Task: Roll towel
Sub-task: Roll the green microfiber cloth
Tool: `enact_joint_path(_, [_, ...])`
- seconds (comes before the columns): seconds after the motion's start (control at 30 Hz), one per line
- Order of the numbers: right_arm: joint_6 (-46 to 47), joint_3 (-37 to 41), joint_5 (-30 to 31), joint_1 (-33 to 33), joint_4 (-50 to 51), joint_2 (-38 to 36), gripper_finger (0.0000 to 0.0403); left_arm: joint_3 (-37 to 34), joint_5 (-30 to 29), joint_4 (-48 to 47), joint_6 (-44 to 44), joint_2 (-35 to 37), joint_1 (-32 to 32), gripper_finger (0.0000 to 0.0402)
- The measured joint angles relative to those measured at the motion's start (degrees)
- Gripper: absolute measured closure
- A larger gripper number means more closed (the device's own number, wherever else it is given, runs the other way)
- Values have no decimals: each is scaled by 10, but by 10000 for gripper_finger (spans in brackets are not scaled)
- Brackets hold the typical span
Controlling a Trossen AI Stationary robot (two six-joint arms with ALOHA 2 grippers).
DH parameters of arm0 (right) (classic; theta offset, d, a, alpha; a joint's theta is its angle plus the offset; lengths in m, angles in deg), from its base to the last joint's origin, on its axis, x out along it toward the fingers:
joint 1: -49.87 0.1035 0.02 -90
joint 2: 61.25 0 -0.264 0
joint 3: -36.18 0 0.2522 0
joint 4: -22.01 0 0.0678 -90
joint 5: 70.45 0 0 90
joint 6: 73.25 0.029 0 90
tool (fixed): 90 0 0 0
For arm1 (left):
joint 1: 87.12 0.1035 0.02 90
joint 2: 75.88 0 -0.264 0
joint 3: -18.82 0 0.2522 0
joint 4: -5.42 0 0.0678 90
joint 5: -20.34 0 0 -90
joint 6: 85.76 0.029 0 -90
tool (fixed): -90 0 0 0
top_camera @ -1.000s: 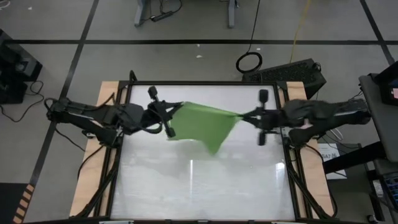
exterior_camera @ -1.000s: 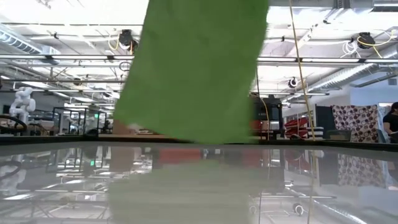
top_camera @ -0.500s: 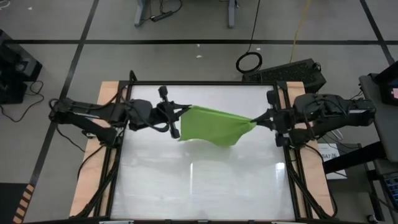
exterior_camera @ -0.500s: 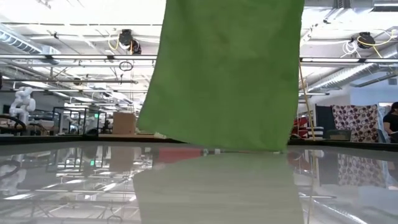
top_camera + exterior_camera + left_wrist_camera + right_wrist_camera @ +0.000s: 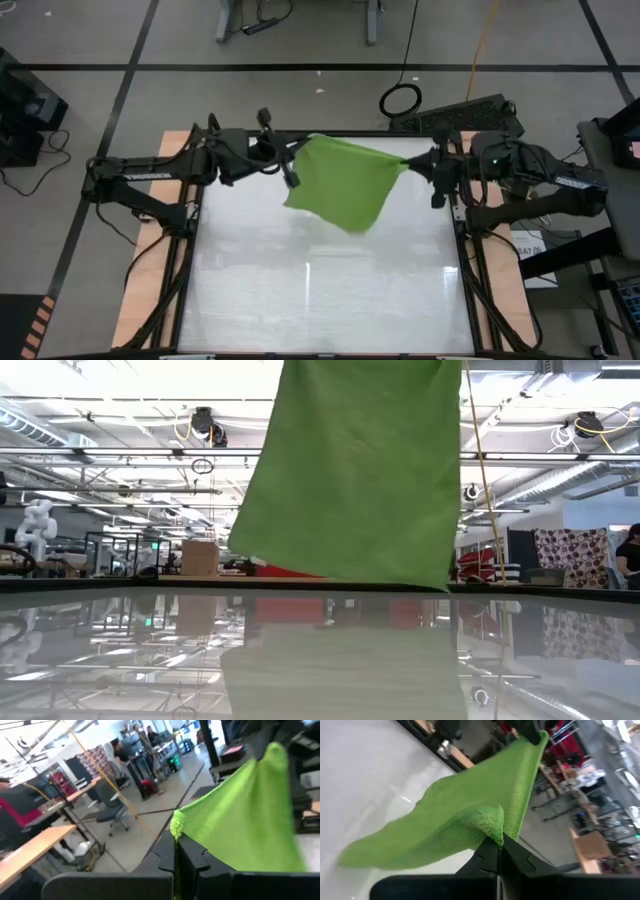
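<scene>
Towel point(image 5: 342, 182) hangs above bench's point(image 5: 320, 290) far edge, top hem stretched arm to arm. Left end effector point(image 5: 291, 157) pinches one corner, right end effector point(image 5: 418, 168) other; free edge dangles bench-ward, unrolled.

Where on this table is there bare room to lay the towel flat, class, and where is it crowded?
The table is bare across its middle and near half. The far edge is crowded: the towel hangs there off the surface, pinched between the left end effector and the right end effector.
</scene>
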Motion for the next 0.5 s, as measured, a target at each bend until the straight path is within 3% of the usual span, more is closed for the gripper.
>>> enact_joint_path(0.17, [32,0,-97,-3,8,0,403,0,51,-23,-1,14,-30,400])
enact_joint_path(0.33, [115,7,-205,21,56,5,403,0,59,-157,-11,12,-96,400])
enact_joint_path(0.5, [194,89,-325,63,16,20,403,-29,69,-235,-61,-17,-145,400])
